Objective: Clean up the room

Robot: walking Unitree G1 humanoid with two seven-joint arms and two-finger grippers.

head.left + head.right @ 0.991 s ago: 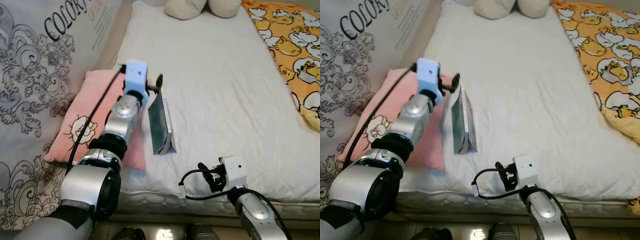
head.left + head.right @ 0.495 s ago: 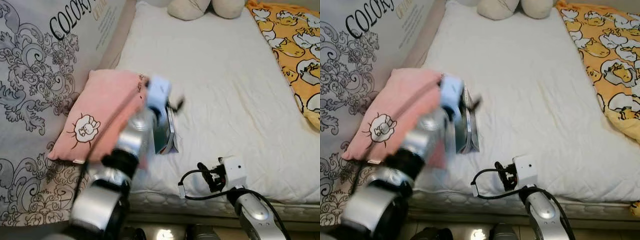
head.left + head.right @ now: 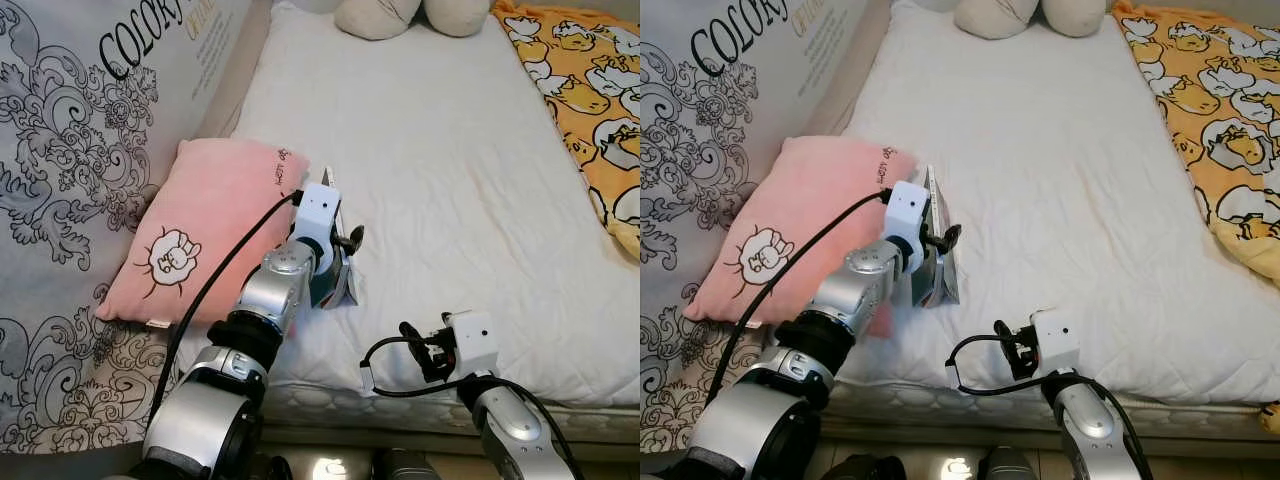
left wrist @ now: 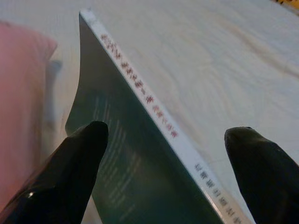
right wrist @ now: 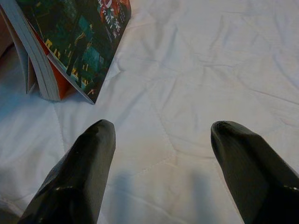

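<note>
A dark green book (image 3: pixel 338 280) stands tented, spine up, on the white bed (image 3: pixel 450 150) beside a pink pillow (image 3: pixel 200 235). My left gripper (image 4: pixel 167 130) is open and reaches down over the book; one finger (image 4: pixel 79 172) is on the pillow side of the spine and the other is on the open bed side. In the head views the left gripper (image 3: pixel 338 250) sits at the book's top edge. My right gripper (image 5: pixel 161 133) is open and low over the bed's near edge, with the book's colourful cover (image 5: pixel 70 42) ahead of it.
A grey patterned quilt (image 3: pixel 70 150) lies along the left side of the bed. A yellow blanket with duck prints (image 3: pixel 590 90) covers the right side. A cream plush toy (image 3: pixel 405 15) sits at the far end. The bed's front edge (image 3: pixel 400 405) is just below the right wrist.
My left arm has swung off the pillow and drawn back, so the gripper now straddles the book's spine. The book stays in place. The right arm has not moved.
</note>
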